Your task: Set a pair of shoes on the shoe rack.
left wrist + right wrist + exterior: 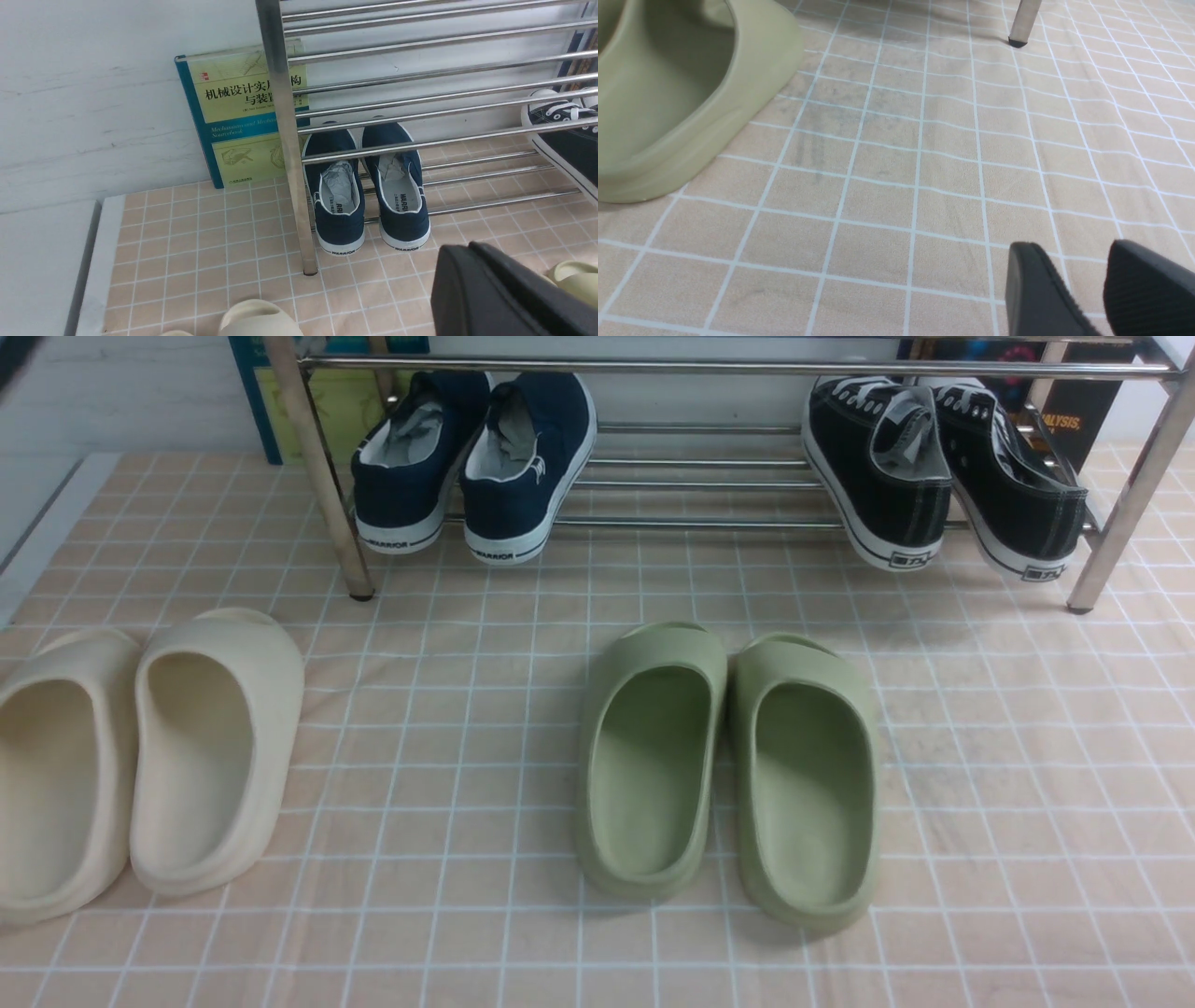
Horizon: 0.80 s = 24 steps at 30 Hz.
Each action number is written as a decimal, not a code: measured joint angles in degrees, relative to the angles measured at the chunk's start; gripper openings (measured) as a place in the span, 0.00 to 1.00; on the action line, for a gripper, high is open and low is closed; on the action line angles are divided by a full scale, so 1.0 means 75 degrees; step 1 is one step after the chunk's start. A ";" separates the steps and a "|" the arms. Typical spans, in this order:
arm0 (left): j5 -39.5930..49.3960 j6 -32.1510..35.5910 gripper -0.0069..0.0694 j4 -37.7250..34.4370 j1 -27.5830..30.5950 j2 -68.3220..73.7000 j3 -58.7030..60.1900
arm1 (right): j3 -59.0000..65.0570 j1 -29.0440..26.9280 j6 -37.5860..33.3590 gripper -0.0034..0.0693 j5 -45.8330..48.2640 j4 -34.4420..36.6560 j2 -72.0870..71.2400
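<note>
In the front view, you have the navy shoes [527,476] side by side at the upper left of the frame, on the lower tier of the rack [738,369]. Their heels, lettered WARRIOR, face you and jut past the near rail, and you can see paper stuffing inside both. At the upper right of the frame, your black sneakers [887,476] sit on the same tier, laces and white soles showing.

Your cream slides [215,756] lie on the tiled floor [429,915] at the left of the frame, one partly cut off by the edge. Your green slides [653,765] lie close together right of the frame's center, openings up.

Your left gripper [455,249] shows at the lower right of its wrist view, its fingers closed together with nothing between them. Near the center of that view you see the navy shoes again, and a yellow and teal book [243,112] leans on the wall [93,93] at the upper left.

Your right gripper [1069,245] is at the lower right of its own wrist view, fingers spread apart and holding nothing. One green slide fills the upper left there, and a rack leg stands at the top.
</note>
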 joint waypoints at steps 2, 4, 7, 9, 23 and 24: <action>-0.1088 -0.0169 0.09 0.0146 0.0000 -0.1039 0.1651 | 0.0000 0.0000 0.0000 0.38 0.0000 0.0000 0.0000; -0.2470 -0.0355 0.09 0.0356 0.0000 -0.1993 0.3557 | 0.0000 0.0000 0.0000 0.38 0.0000 0.0000 0.0000; -0.4019 -0.0626 0.10 0.0529 0.0000 -0.3149 0.5673 | 0.0000 0.0000 0.0000 0.38 0.0000 0.0000 0.0000; -0.4569 -0.0752 0.10 0.0545 0.0000 -0.3447 0.6436 | 0.0000 0.0000 0.0000 0.38 0.0000 0.0000 0.0000; -0.5445 -0.0970 0.11 0.0607 0.0000 -0.4115 1.0147 | 0.0000 0.0000 0.0000 0.38 0.0000 0.0000 0.0000; -0.5357 -0.0970 0.11 0.0607 0.0000 -0.4115 1.0228 | 0.0000 0.0000 0.0000 0.38 0.0000 0.0000 0.0000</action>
